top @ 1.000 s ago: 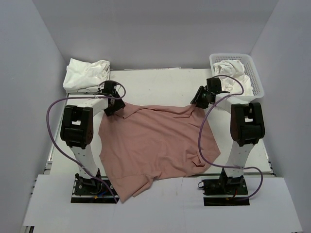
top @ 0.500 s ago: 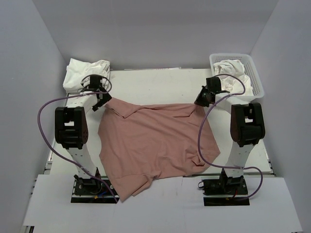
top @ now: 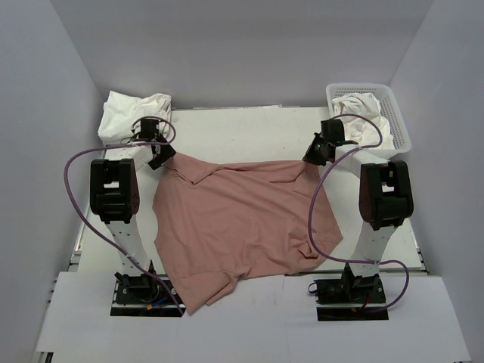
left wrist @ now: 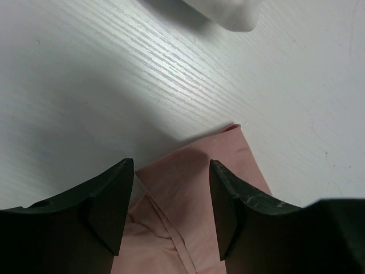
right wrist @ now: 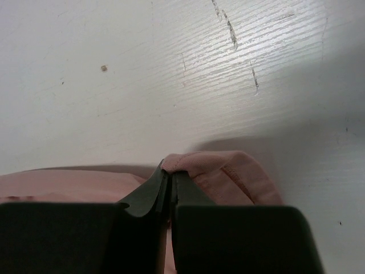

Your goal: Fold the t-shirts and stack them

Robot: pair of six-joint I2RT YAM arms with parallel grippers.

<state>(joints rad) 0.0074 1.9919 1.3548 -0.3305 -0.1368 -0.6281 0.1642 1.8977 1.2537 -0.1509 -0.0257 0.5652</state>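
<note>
White table (top: 249, 132): right claw (right wrist: 169, 178) pinches pink t-shirt (top: 242, 219) corner; left claw (left wrist: 171, 171) gapes astride another.

My arms (top: 125, 234): white links, chunky black joints; purple cables (top: 66, 175) looping off both; black wedge fingers (left wrist: 111, 205); black bases (top: 352, 301).

White table (top: 249, 128), grey walls (top: 249, 45) (evenly lit)

The dusty-pink t-shirt (top: 242, 227) is spread out, mostly flat but wrinkled, across the middle of the counter (top: 249, 128), with one sleeve trailing toward the near edge. A crumpled white t-shirt (top: 132, 113) is heaped at the far left corner. A second white t-shirt (top: 361, 112) is bunched inside the basket (top: 399, 125) at far right.
</note>
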